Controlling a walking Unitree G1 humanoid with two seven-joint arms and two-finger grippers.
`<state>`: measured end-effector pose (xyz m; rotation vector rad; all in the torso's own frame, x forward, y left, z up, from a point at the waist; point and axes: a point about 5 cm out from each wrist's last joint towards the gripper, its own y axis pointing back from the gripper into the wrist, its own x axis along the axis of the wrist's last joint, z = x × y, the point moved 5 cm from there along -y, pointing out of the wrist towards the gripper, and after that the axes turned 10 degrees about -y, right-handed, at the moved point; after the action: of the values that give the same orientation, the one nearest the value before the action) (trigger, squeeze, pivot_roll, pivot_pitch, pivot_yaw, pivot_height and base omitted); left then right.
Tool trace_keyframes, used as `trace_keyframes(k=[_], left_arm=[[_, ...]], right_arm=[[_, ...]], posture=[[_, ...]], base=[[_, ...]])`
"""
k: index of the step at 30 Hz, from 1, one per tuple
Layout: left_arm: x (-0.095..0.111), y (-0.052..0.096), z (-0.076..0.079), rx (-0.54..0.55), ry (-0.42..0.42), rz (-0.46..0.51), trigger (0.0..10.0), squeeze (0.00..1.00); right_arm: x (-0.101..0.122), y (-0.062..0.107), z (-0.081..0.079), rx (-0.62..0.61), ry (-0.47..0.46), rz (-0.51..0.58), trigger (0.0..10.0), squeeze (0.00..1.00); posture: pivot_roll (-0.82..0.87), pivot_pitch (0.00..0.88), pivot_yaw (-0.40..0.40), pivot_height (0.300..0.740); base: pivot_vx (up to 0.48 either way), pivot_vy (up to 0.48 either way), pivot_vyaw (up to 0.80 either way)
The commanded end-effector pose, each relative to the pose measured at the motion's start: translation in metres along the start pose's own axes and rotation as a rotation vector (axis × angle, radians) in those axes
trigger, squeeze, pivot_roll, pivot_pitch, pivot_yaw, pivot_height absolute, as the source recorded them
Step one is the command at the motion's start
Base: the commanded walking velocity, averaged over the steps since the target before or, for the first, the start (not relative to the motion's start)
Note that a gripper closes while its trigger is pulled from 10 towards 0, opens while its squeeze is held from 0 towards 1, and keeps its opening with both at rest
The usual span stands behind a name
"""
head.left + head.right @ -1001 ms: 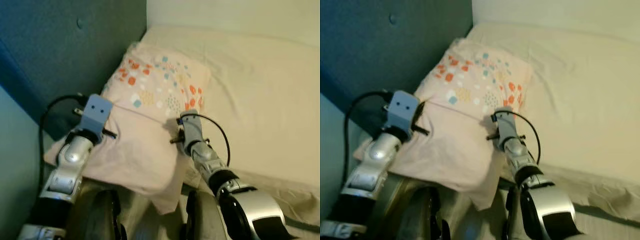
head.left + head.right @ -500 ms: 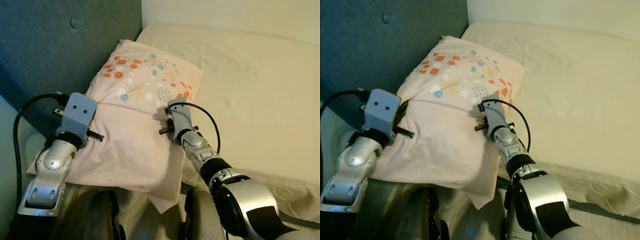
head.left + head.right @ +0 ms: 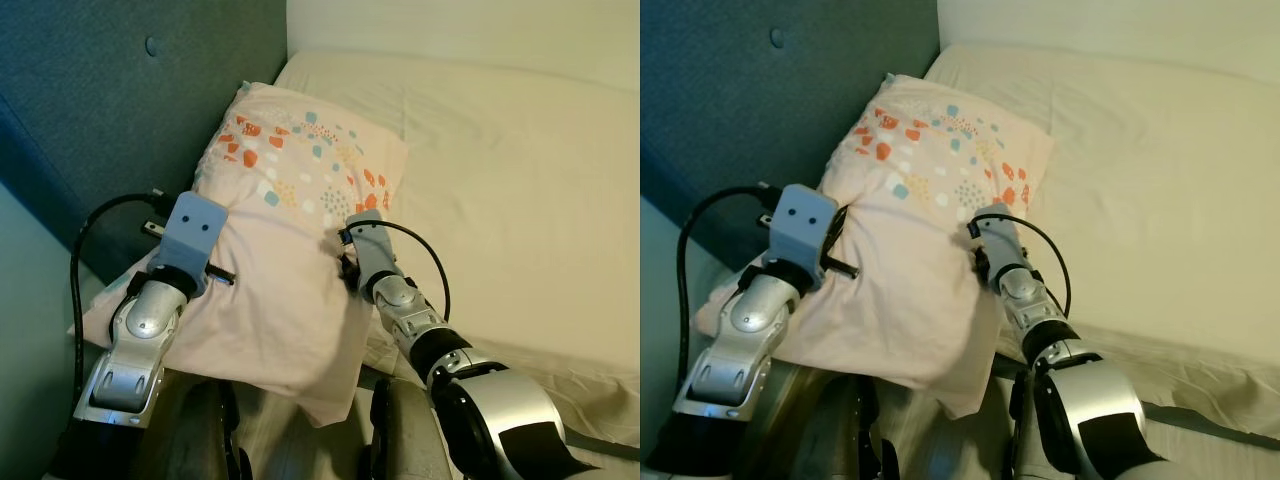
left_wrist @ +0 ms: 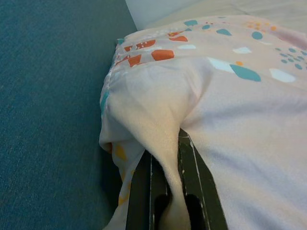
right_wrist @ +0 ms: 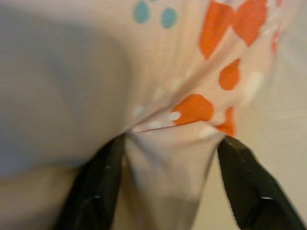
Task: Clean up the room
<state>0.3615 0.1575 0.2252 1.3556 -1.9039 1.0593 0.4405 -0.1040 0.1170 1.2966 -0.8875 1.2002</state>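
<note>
A pale pink pillow with orange and teal spots lies at the head corner of the bed, its far end against the headboard. Both my arms are at its near half. My left gripper is shut on a fold of the pillow's left edge, the cloth pinched between its black fingers. At the pillow's right edge my right gripper has its fingers open around a bunched fold of the pillowcase. In the head views the wrists cover the fingertips.
A dark teal padded headboard stands close on the left. The cream sheet of the mattress stretches to the right, with a pale wall behind it. My own legs press against the bed's near edge.
The two wrists have come closer together, and the pillow is bunched narrower between them. The head view has also shifted a little.
</note>
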Motion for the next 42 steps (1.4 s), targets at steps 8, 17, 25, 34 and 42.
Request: trace_keyframes(k=[8, 17, 25, 34, 42], left_arm=[[-0.006, -0.002, 0.010, -0.019, 0.026, 0.016, 10.0, 0.00], [-0.045, 0.004, 0.009, -0.064, -0.039, -0.073, 10.0, 1.00], [-0.058, -0.019, -0.008, -0.082, -0.161, -0.094, 10.0, 1.00], [-0.054, -0.030, -0.085, 0.056, -0.249, -0.099, 10.0, 0.00], [-0.043, 0.019, -0.034, -0.581, -0.202, -0.006, 10.0, 0.00]], right_arm=[[0.005, 0.001, 0.020, -0.163, 0.035, 0.028, 10.0, 0.00], [0.036, 0.001, 0.027, -0.269, -0.056, 0.139, 10.0, 0.00], [0.075, 0.012, 0.032, -0.285, -0.164, 0.371, 10.0, 0.00], [0.080, 0.044, 0.038, -0.243, -0.127, 0.500, 10.0, 0.00], [0.075, 0.069, 0.042, -0.123, -0.121, 0.535, 10.0, 0.00]], posture=[[0.08, 0.293, -0.042, 0.577], [0.00, 0.251, -0.059, 0.577], [-0.06, 0.214, -0.054, 0.577], [-0.08, 0.197, -0.037, 0.577], [-0.08, 0.189, -0.032, 0.577]], base=[[0.000, 0.000, 0.00], [0.000, 0.000, 0.00], [0.000, 0.000, 0.00], [0.000, 0.000, 0.00], [0.000, 0.000, 0.00]])
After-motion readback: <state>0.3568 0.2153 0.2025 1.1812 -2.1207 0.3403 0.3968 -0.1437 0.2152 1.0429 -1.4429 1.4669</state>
